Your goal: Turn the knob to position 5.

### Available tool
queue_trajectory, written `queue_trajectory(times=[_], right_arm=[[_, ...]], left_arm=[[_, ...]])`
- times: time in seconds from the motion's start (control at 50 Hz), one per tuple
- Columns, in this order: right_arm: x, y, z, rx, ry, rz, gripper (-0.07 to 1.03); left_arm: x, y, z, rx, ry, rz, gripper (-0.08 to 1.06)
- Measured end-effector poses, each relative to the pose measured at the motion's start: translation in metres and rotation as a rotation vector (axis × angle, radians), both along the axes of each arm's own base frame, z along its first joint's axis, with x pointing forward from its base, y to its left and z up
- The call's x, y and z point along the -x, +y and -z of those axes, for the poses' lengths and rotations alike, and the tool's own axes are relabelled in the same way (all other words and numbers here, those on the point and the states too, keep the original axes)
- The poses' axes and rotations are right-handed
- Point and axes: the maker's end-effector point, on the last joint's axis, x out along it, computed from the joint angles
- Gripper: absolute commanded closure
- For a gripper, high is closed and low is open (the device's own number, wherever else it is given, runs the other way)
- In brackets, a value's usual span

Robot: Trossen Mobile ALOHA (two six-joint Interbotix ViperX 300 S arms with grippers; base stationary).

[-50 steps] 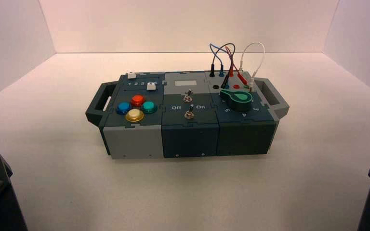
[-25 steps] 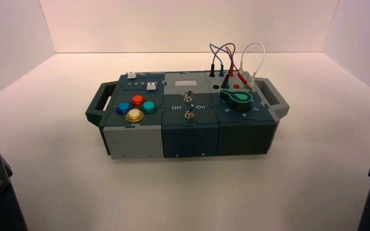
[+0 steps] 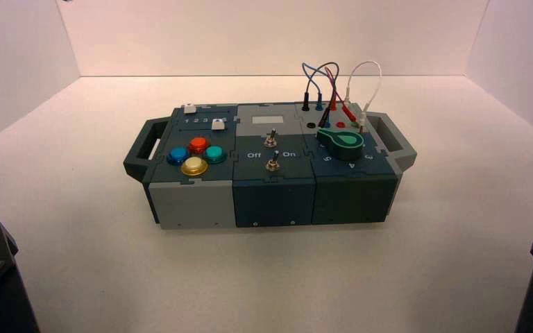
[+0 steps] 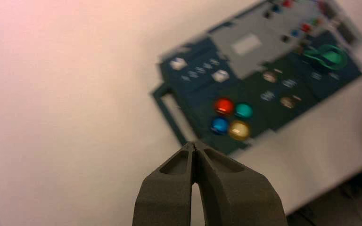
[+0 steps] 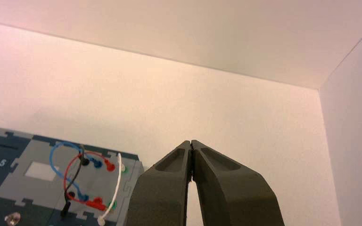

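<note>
The green teardrop knob [image 3: 343, 141] sits on the right section of the box [image 3: 194, 208], its pointed end toward the box's middle. The white numeral 5 [image 3: 328, 159] is printed in front of it, at the left end of an arc of digits. The knob also shows in the left wrist view [image 4: 328, 55]. My left gripper [image 4: 194, 145] is shut and empty, held well short of the box on its left side. My right gripper [image 5: 190, 142] is shut and empty, off to the box's right. Both arms are raised over the table.
The box carries four coloured push buttons [image 3: 195, 154] on the left, two metal toggle switches [image 3: 272, 151] in the middle, and looped wires [image 3: 333, 87] at the back right. Dark handles stick out at both ends. White walls enclose the table.
</note>
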Motion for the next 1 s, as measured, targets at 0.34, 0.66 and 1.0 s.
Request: queue_trajectory(times=[0.34, 0.66, 1.0], right_arm=[[0.006, 0.016, 0.014, 0.023, 0.105, -0.057, 0.99], [0.033, 0.031, 0.054, 0.104, 0.376, -0.133, 0.99], [0.046, 0.058, 0.081, 0.176, 0.522, -0.244, 0.99]], left_arm=[[0.007, -0.019, 0.022, -0.018, 0.107, 0.069, 1.01], [0.011, -0.03, 0.028, -0.027, 0.133, 0.115, 1.01], [0.01, -0.032, 0.03, -0.028, 0.138, 0.113, 1.01]])
